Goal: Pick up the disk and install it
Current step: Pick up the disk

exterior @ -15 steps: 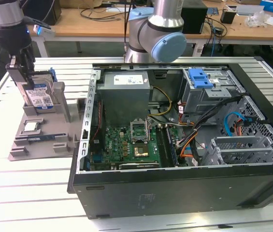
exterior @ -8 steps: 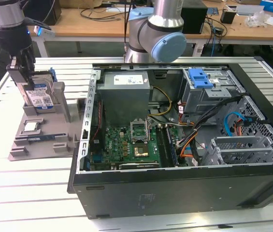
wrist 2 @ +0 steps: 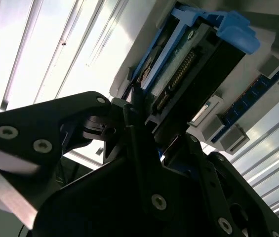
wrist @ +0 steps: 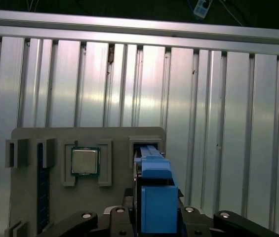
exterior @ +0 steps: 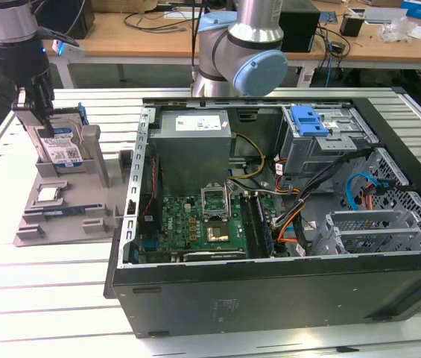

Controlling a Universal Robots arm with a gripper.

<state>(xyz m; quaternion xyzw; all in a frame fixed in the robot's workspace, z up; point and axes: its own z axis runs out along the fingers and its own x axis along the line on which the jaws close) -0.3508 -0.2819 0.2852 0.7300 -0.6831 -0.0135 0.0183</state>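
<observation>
The two fingers (wrist 2: 139, 143) of the gripper (exterior: 37, 113) are seen clamped, narrowly parted, on the upper edge of the disk (exterior: 62, 148). One disk is counted; it is held upright in a slot of the single grey fixture (exterior: 61, 220), at the exterior view's left. In the first wrist view, its blue carrier frame (wrist: 155, 197) is seen between the finger links. One square chip (wrist: 85, 161) is seated flat in the fixture just beside it. One open computer case (exterior: 270, 298) is placed to the exterior view's right.

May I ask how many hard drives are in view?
1: the disk stands in the grey holder at the exterior view's left, under the gripper. The drive cage may hide others.
</observation>
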